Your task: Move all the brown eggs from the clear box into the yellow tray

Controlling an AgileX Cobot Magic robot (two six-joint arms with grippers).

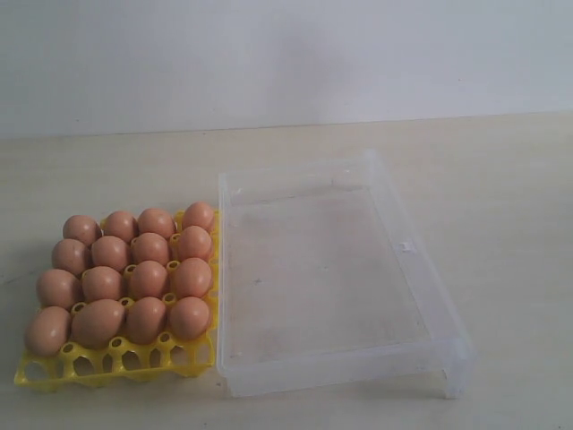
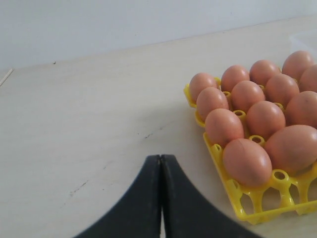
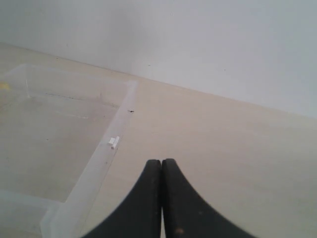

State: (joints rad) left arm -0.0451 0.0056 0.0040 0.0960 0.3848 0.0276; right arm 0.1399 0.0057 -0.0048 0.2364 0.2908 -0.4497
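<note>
Sixteen brown eggs [image 1: 148, 279] fill the yellow tray [image 1: 54, 376], leaving only its front row of cups bare. The clear box [image 1: 340, 369] just beside it appears empty (its glare makes this hard to confirm), so the task looks finished. The left gripper [image 2: 160, 166] and right gripper [image 3: 161, 168] are both closed on nothing, and neither arm shows in the exterior view.

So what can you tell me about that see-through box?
The clear box is a shallow rectangle of colourless transparent plastic with low walls and a rim. It lies flat and open-topped on the pale table, no eggs visible inside. One long wall runs close beside the yellow tray of brown eggs; whether they touch is unclear.
</note>
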